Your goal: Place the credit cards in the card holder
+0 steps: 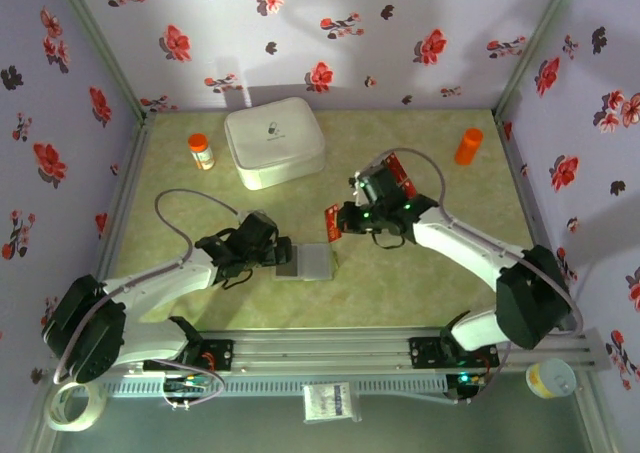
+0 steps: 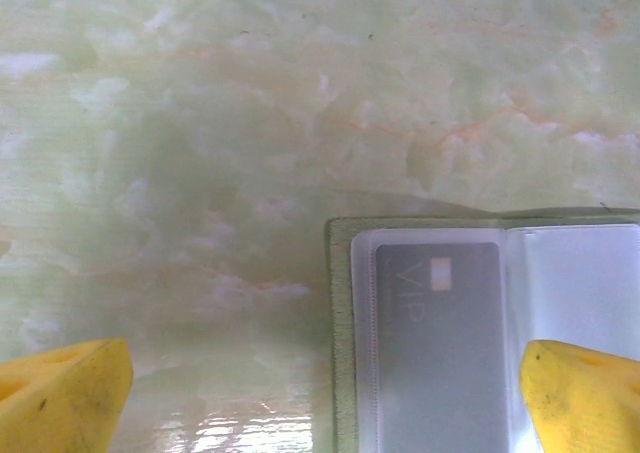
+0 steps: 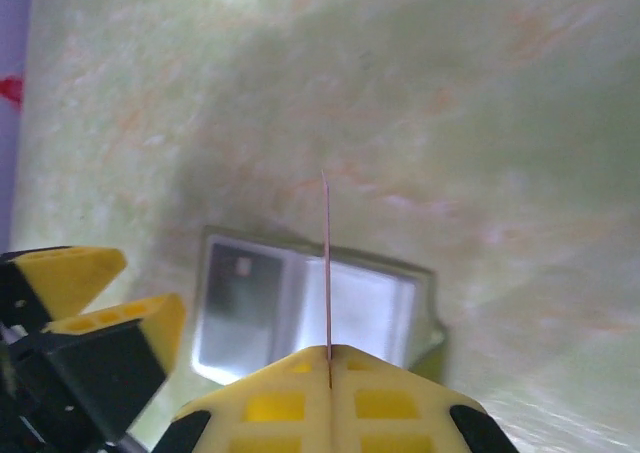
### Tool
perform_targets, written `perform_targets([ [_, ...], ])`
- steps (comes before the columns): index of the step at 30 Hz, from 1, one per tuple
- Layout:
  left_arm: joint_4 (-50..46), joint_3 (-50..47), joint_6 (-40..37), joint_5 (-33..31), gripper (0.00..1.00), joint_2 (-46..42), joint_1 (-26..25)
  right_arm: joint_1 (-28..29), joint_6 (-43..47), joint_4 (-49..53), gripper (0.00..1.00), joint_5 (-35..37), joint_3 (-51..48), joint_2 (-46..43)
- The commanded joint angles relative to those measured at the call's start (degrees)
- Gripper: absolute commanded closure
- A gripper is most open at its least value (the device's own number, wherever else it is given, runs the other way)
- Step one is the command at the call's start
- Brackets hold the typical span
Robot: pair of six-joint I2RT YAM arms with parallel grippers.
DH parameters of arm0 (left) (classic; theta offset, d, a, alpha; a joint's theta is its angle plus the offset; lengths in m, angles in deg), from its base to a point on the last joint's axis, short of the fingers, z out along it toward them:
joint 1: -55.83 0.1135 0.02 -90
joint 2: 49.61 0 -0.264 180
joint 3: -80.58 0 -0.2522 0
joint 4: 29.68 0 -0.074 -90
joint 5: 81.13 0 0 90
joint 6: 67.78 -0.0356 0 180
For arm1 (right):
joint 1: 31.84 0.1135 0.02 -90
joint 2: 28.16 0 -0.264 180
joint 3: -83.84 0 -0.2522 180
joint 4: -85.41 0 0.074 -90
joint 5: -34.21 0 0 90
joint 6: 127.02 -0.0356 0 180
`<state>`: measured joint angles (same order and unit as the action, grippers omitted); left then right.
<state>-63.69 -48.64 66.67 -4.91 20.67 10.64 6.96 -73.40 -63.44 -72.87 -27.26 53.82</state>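
The olive card holder [image 1: 318, 262] lies open on the table's middle, its clear pockets facing up. A black credit card [image 2: 435, 338] marked VIP sits in the left pocket. My left gripper [image 1: 283, 254] is open, its yellow fingertips [image 2: 62, 393] spread wide on either side of the holder's left half [image 2: 340, 323]. My right gripper [image 3: 328, 358] is shut on a red credit card [image 3: 326, 263] seen edge-on, upright above the holder [image 3: 375, 308]. From above, that red card [image 1: 333, 223] hangs just behind the holder. More red cards [image 1: 401, 176] lie partly under the right arm.
A big white rounded box [image 1: 273, 141] stands at the back. An orange-capped bottle [image 1: 201, 151] is left of it and an orange bottle [image 1: 468, 145] at the back right. Floral walls close three sides. A tape roll [image 1: 75, 408] lies off the front left corner.
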Motion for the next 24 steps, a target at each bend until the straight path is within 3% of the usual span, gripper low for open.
perform_targets([
  [1,-2.1,-0.6,0.1,-2.9,0.00,-1.2,-0.4,2.4,-7.2,-11.3,1.00,-1.8,-2.3,2.7],
  [8,-2.3,-1.2,-0.1,-3.4,0.00,0.0,-0.4,5.9,-12.3,-20.6,1.00,-2.5,-5.1,8.5],
  [24,-1.1,-1.6,-0.7,-3.5,0.00,1.4,-0.4,9.9,-14.3,-24.5,1.00,-2.3,-4.9,15.9],
])
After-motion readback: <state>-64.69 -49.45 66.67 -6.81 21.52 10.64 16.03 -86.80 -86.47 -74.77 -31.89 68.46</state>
